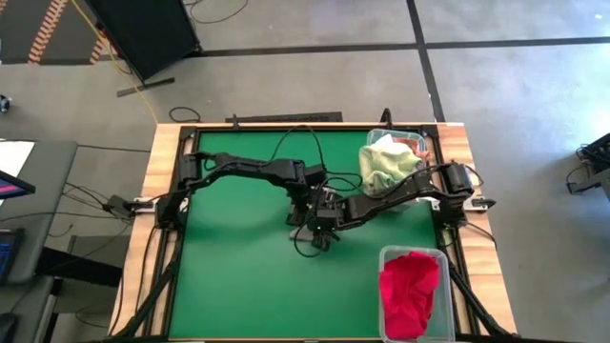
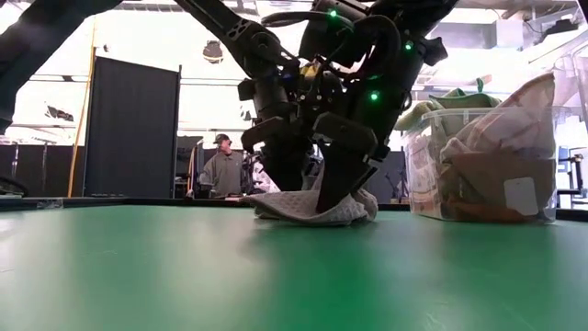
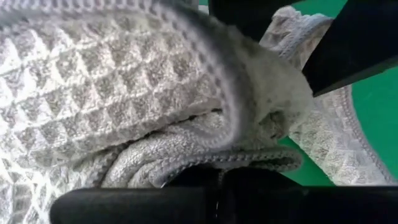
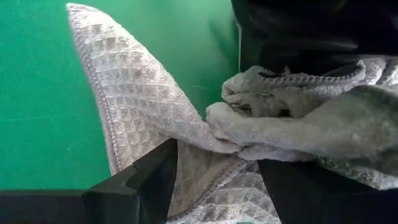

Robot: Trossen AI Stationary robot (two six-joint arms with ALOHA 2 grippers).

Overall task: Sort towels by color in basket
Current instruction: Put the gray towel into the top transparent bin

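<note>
Towel (image 2: 312,210), grey waffle weave, sits bunched mid-table right under both grippers. Left gripper (image 2: 280,175) is pinched shut on a fold, probably to lift it; right gripper (image 2: 344,188) spread open just beside it.

the grey towel (image 3: 124,93) is waffle-weave cloth, rough and matt; the bench (image 1: 238,286) has a smooth green surface and wood edges.

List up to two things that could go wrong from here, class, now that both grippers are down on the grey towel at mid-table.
1. The left gripper is shut on a fold of the grey towel while the right gripper stands in the same cloth; lifting may tug it between them.
2. The far bin is already heaped above its rim, so another towel may slide off.
</note>
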